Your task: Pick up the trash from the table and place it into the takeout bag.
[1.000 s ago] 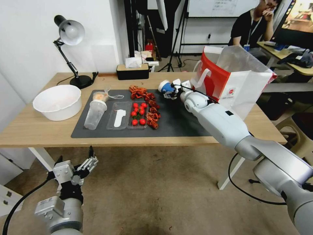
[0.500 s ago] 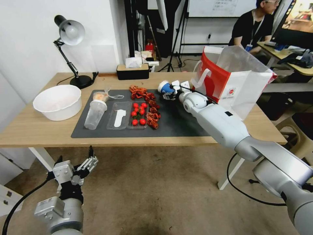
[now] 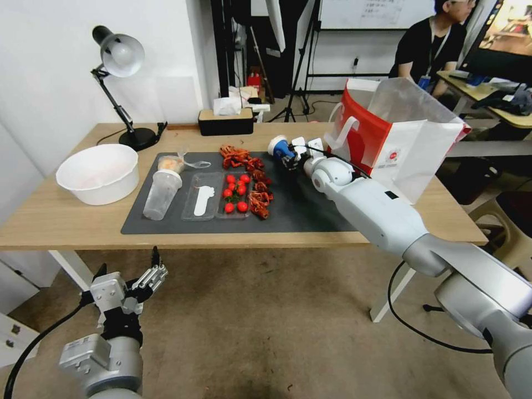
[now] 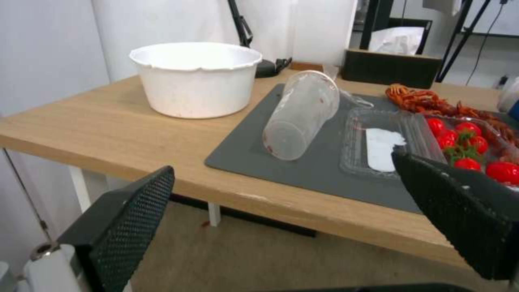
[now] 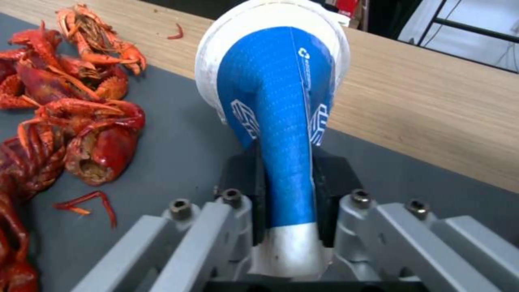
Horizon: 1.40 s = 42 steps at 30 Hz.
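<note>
Blue cup is pinched now

Near side, the left claw hangs spread in front of the counter, idle. Further back, the right claw pinches the blue paper cup flat; it's crept down and a bit left since a second ago, just beside the takeout bag. Looks like drop-in is close.

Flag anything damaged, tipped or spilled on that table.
The blue paper cup is squashed flat in the right gripper. The clear plastic cup lies on its side on the mat, and crayfish shells lie scattered loose.
</note>
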{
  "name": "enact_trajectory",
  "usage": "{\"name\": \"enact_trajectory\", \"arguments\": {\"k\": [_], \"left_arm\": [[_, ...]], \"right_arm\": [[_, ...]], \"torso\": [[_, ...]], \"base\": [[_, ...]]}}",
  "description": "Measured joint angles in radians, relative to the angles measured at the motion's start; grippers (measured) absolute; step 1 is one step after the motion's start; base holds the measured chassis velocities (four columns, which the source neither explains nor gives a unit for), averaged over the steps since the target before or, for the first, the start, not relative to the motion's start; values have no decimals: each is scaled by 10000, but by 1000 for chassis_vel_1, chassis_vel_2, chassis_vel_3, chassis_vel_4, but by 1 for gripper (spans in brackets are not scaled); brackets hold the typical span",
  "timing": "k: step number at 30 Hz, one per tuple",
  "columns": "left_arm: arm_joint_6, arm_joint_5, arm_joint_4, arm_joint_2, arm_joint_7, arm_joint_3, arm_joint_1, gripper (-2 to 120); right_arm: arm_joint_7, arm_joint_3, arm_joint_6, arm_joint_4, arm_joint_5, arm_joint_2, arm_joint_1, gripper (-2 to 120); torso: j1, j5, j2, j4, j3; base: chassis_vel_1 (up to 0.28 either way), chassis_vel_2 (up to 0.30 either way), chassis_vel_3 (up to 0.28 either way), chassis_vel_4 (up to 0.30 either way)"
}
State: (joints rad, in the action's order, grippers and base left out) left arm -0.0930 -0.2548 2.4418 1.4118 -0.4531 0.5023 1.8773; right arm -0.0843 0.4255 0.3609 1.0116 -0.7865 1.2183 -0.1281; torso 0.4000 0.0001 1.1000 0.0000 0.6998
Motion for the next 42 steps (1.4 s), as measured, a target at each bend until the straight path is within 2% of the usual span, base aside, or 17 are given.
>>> {"name": "enact_trajectory", "arguments": {"k": [6, 8, 11, 12, 15, 16, 18, 19, 22, 23, 24, 26, 31, 35, 38, 40, 42], "left_arm": [[24, 28, 3, 3, -11, -21, 14, 100], [25, 29, 14, 2, -12, -20, 16, 100], [27, 29, 57, -6, -13, -4, 21, 100], [27, 29, 57, -6, -13, -4, 21, 100], [30, 29, 81, -19, -19, 31, 46, 100], [30, 29, 81, -19, -19, 31, 46, 100], [47, 34, 84, -19, -22, 30, 69, 100], [47, 34, 84, -19, -22, 30, 69, 100], [95, 110, 84, 0, -33, -27, 110, 100], [95, 110, 84, 0, -33, -27, 110, 100], [113, 142, 84, 20, -35, -55, 126, 100], [145, 192, 85, 46, -38, -86, 165, 100], [153, 212, 96, 38, -41, -88, 185, 100], [153, 229, 105, 3, -41, -84, 179, 100], [150, 285, 105, 4, -40, -132, 174, 100], [147, 315, 105, 7, -37, -153, 181, 100], [145, 323, 105, 7, -37, -153, 183, 100]], "right_arm": [[-136, -45, -66, 323, -165, -122, -100, 0], [-182, -69, -121, 497, -196, -175, -117, 0], [-489, -312, -347, 1619, -157, -459, -169, 0], [-489, -312, -347, 1619, -157, -459, -169, 0], [-1083, -697, -613, 3364, 210, -979, -218, 0], [-1083, -697, -613, 3364, 210, -979, -218, 0], [-2200, -1002, -451, 4725, 452, -1371, -184, 0], [-2200, -1002, -451, 4725, 452, -1371, -184, 0], [-4441, -1425, 639, 6084, 529, -1802, 12, 0], [-4441, -1425, 639, 6084, 529, -1802, 12, 0], [-5199, -1638, 1150, 6460, 433, -2004, 74, 0], [-6033, -2005, 1767, 6890, 214, -2444, 46, 0], [-6510, -2586, 2246, 7249, -470, -3022, -186, 0], [-6317, -3181, 2321, 7376, -866, -3695, -704, 0], [-6051, -3384, 2321, 7417, -909, -3885, -1012, 8], [-6020, -3493, 2321, 7423, -958, -3893, -1106, 19], [-6020, -3517, 2321, 7423, -972, -3888, -1116, 23]], "torso": [[0, -1, 0, -1, 1], [0, 0, -1, -2, 3], [1, -2, -1, 1, 3], [1, -2, -1, 1, 3], [0, -1, 0, 0, 2], [0, -1, 0, 0, 2], [0, 2, 0, -1, 2], [0, 2, 0, -1, 2], [-2, -1, 0, 0, 0], [-2, -1, 0, 0, 0], [-2, -3, 0, 2, 0], [-1, 2, 0, 2, 1], [-2, 3, 0, -4, 0], [-1, 1, 0, -4, 1], [-1, 3, 0, -2, 1], [-2, -1, 0, 2, 1], [-1, -1, 0, 2, 1]], "base": [[0, 0, 0, 0], [0, 0, 0, 0], [0, 0, 0, 0], [0, 0, 0, 0], [0, 0, 0, 0], [0, 0, 0, 0], [0, 0, 0, 0], [0, 0, 0, 0], [0, 0, 0, 0], [0, 0, 0, 0], [0, 0, 0, 0], [0, 0, 0, 0], [0, 0, 0, 0], [0, 0, 0, 0], [0, 0, 0, 0], [0, 0, 0, 0], [0, 0, 0, 0]]}}
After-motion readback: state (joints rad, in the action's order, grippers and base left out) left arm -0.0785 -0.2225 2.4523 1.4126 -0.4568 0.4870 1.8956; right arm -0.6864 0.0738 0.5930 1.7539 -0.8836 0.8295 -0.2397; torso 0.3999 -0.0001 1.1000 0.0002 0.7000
